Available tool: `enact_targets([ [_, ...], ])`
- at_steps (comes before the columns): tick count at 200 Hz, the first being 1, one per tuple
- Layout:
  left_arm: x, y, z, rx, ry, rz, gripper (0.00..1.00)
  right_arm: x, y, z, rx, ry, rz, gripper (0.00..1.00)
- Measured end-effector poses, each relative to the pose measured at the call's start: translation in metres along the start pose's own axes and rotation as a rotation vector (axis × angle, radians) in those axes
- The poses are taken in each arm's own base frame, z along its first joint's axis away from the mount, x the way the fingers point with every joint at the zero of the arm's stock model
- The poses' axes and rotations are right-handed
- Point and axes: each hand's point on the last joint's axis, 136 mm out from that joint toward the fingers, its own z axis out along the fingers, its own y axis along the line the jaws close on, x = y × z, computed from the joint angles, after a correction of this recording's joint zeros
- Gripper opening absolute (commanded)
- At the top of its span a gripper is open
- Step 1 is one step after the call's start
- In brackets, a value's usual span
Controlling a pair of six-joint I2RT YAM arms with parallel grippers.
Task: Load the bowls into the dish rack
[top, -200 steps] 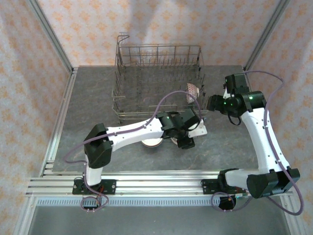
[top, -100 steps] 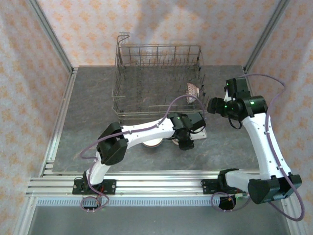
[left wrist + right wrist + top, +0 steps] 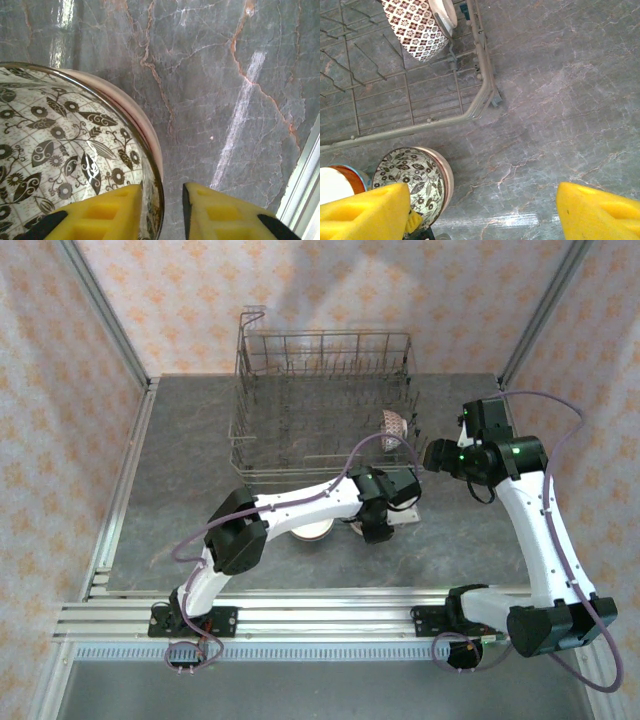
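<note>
A bowl (image 3: 60, 150) with a black leaf pattern inside and a pink outer wall sits on the table just in front of the dish rack (image 3: 320, 400). My left gripper (image 3: 162, 195) straddles its rim: one yellow finger rests inside against the wall, the other stands outside with a small gap. The same bowl (image 3: 407, 180) lies below my right gripper (image 3: 482, 200), which hangs wide open over bare table by the rack's near right corner (image 3: 475, 107). A second patterned bowl (image 3: 417, 27) stands on edge inside the rack. My left gripper (image 3: 375, 530) hides its bowl in the top view.
An orange bowl (image 3: 359, 176) with a white inside sits left of the leaf-pattern bowl. A pale bowl (image 3: 312, 531) shows under the left forearm. The table's metal edge rail (image 3: 307, 190) runs close on the right of the left gripper.
The left jaws have narrowed around the bowl's rim, and the left gripper has come down a little. The right arm has shifted slightly, its jaws still wide.
</note>
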Motion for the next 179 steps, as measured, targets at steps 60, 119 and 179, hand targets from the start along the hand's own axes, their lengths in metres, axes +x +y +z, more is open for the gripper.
enact_targets([
  [60, 0.000, 0.004, -0.005, 0.006, 0.003, -0.009, 0.27, 0.001, 0.000, 0.003, -0.003, 0.005, 0.003, 0.76],
  [119, 0.006, 0.000, 0.012, 0.036, 0.052, -0.007, 0.23, 0.000, 0.001, 0.004, -0.008, -0.001, 0.003, 0.76],
  [179, 0.005, 0.002, 0.013, 0.044, 0.051, -0.010, 0.16, 0.002, 0.001, 0.009, -0.004, 0.010, 0.003, 0.76],
])
